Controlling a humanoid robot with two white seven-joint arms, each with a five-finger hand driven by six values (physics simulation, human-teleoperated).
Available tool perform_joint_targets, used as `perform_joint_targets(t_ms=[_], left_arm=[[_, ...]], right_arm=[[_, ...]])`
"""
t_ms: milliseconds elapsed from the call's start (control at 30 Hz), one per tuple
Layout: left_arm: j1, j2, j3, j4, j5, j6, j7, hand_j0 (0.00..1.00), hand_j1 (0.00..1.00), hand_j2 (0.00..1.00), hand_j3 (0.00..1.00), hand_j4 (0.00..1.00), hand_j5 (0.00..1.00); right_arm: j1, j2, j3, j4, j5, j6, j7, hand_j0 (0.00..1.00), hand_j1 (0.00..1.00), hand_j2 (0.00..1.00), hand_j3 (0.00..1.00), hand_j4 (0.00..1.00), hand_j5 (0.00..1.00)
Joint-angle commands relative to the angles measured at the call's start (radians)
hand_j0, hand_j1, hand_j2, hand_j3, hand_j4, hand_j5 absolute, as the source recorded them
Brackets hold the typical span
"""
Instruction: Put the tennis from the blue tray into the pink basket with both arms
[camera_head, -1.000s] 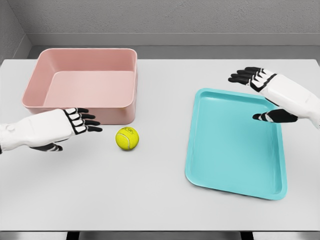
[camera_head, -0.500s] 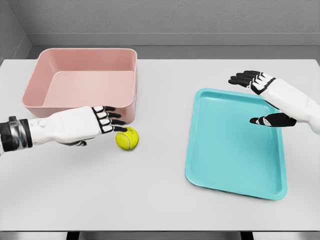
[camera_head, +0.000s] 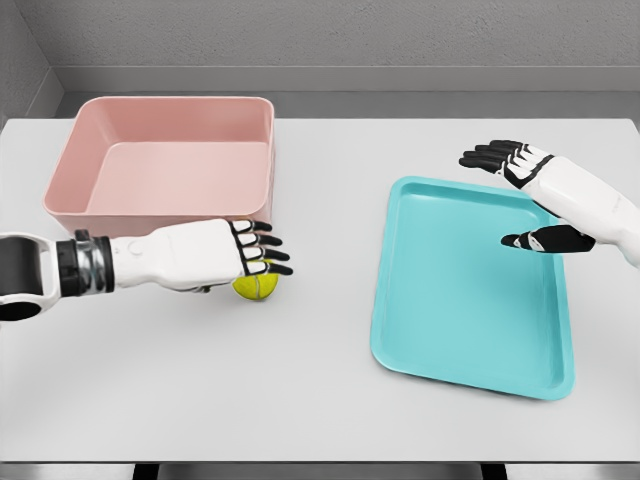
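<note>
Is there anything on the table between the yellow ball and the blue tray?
No. In the head view, only bare white table lies between the tennis ball, partly under the left hand, and the blue tray.

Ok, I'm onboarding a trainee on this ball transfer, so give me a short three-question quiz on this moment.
1. True or false: the tennis ball lies on the blue tray.
2. Which hand is over the ball? A) left hand B) right hand
3. Fill in: the pink basket holds ____.

Key: 1 false, the ball sits on the table in front of the basket; 2 A, fingers spread over it, no closed grasp visible; 3 nothing.
</note>
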Motion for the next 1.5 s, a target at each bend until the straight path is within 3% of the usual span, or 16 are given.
perform_joint_targets(t_ms=[0, 333, 700, 867, 1433, 1467], left_arm=[[0.0, -0.003, -0.004, 0.017, 0.003, 0.002, 0.0, 1.0, 1.0, 1.0, 1.0, 1.0, 1.0], [-0.029, -0.036, -0.053, 0.032, 0.004, 0.002, 0.0, 1.0, 1.0, 1.0, 1.0, 1.0, 1.0], [-0.04, -0.062, -0.079, 0.087, 0.003, 0.002, 0.0, 1.0, 1.0, 1.0, 1.0, 1.0, 1.0], [-0.074, -0.1, -0.108, 0.138, -0.005, 0.002, 0.0, 1.0, 1.0, 1.0, 1.0, 1.0, 1.0], [-0.08, -0.103, -0.123, 0.148, -0.006, 0.002, -0.003, 1.0, 1.0, 1.0, 1.0, 1.0, 1.0], [-0.08, -0.103, -0.123, 0.148, -0.006, 0.002, -0.004, 0.97, 0.97, 0.97, 0.97, 0.97, 0.97]], right_arm=[[0.0, -0.001, 0.0, 0.008, -0.007, 0.003, -0.001, 1.0, 1.0, 1.0, 1.0, 1.0, 1.0], [0.0, -0.002, -0.002, 0.022, -0.007, 0.003, -0.001, 1.0, 1.0, 1.0, 1.0, 1.0, 1.0], [0.0, -0.001, -0.002, 0.022, -0.007, 0.003, -0.001, 1.0, 1.0, 1.0, 1.0, 1.0, 1.0], [0.0, -0.001, -0.002, 0.024, -0.007, 0.003, -0.001, 1.0, 1.0, 1.0, 1.0, 1.0, 1.0], [0.0, -0.004, -0.002, 0.045, -0.007, 0.003, -0.001, 1.0, 1.0, 1.0, 1.0, 1.0, 1.0], [0.0, -0.004, -0.002, 0.045, -0.007, 0.003, -0.001, 1.0, 1.0, 1.0, 1.0, 1.0, 1.0]])
